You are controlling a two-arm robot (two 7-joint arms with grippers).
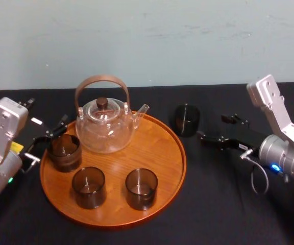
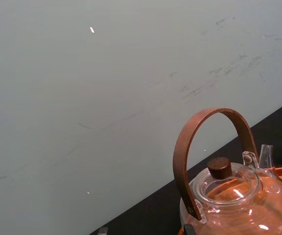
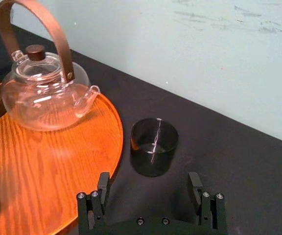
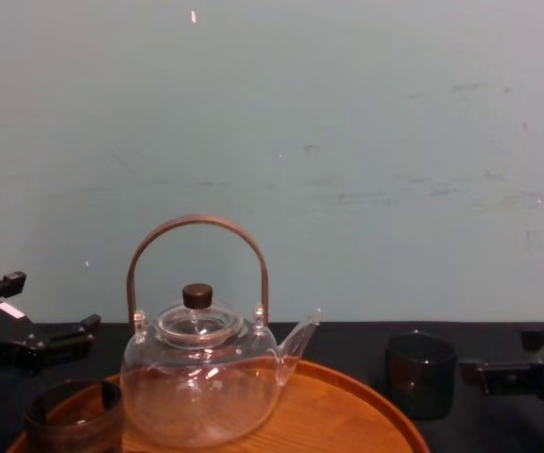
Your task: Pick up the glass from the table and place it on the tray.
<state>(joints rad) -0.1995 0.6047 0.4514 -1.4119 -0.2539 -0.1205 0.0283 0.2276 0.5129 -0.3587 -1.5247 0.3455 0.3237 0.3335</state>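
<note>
Soft, even light falls from above, bright on the pale wall (image 4: 395, 113) and the orange tray (image 1: 160, 150), while the black cloth of the bench (image 1: 213, 209) soaks most of it up. Small white highlights glint on the teapot (image 1: 105, 130), and one thin bright streak runs down the glass (image 3: 154, 147). Shadows are faint and short, pooling just under the tumblers (image 1: 89, 187) on the tray.

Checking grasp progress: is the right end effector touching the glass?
Apart. Right wrist view shows bare table between the glass and the open right end effector.
</note>
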